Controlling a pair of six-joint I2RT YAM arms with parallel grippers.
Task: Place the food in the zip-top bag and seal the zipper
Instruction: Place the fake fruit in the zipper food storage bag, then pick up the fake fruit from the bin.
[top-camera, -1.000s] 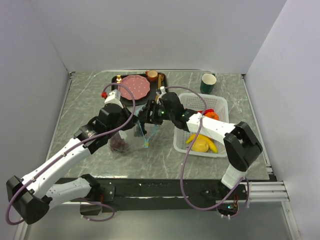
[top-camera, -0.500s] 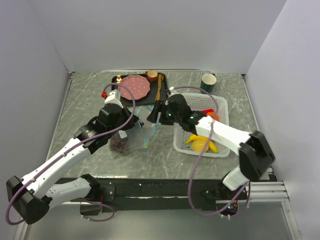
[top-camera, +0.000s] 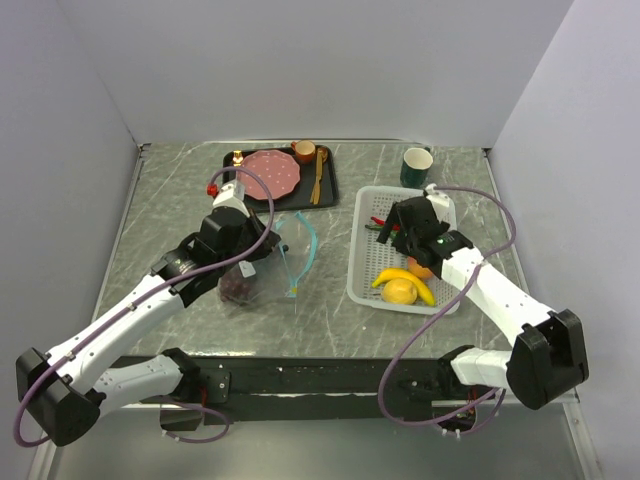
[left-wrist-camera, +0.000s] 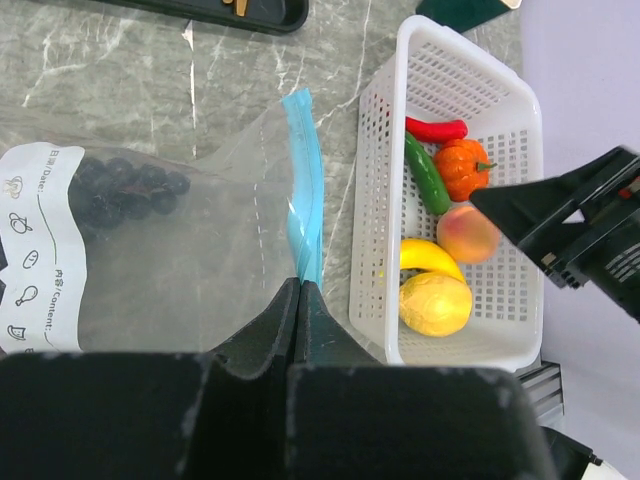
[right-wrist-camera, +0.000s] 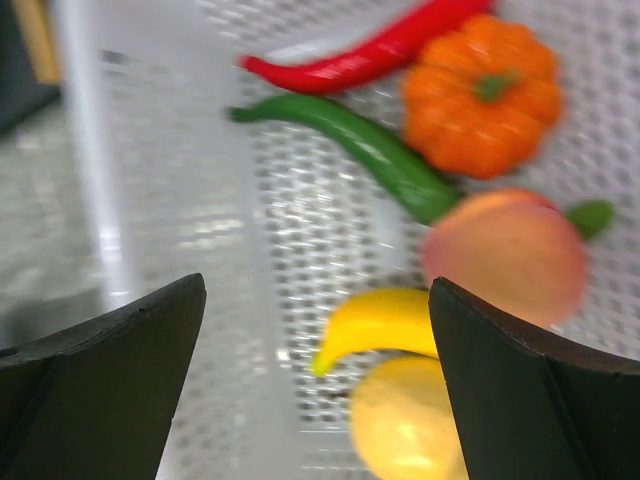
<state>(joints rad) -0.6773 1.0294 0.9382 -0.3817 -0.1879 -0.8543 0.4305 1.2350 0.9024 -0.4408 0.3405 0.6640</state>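
The clear zip-top bag (top-camera: 262, 276) lies left of centre with dark purple grapes (left-wrist-camera: 125, 190) inside. Its teal zipper (left-wrist-camera: 305, 190) curves open, and my left gripper (left-wrist-camera: 300, 285) is shut on its left side, toward the far end. More food sits in the white mesh basket (top-camera: 364, 258): red chili (right-wrist-camera: 370, 50), green chili (right-wrist-camera: 350, 145), orange pumpkin (right-wrist-camera: 480, 90), peach (right-wrist-camera: 505, 255), banana (right-wrist-camera: 385, 322) and lemon (right-wrist-camera: 405, 425). My right gripper (right-wrist-camera: 316, 285) hangs open over the basket, above the chilies, holding nothing.
A black tray (top-camera: 236, 188) at the back carries a pink plate (top-camera: 272, 172), gold cutlery (top-camera: 318, 175) and an orange cup (top-camera: 304, 152). A dark green cup (top-camera: 416, 165) stands behind the basket. Grey walls close in three sides.
My right gripper has left the bag's mouth, swung right to over the basket and opened wide. The left gripper has kept its hold on the zipper in place.
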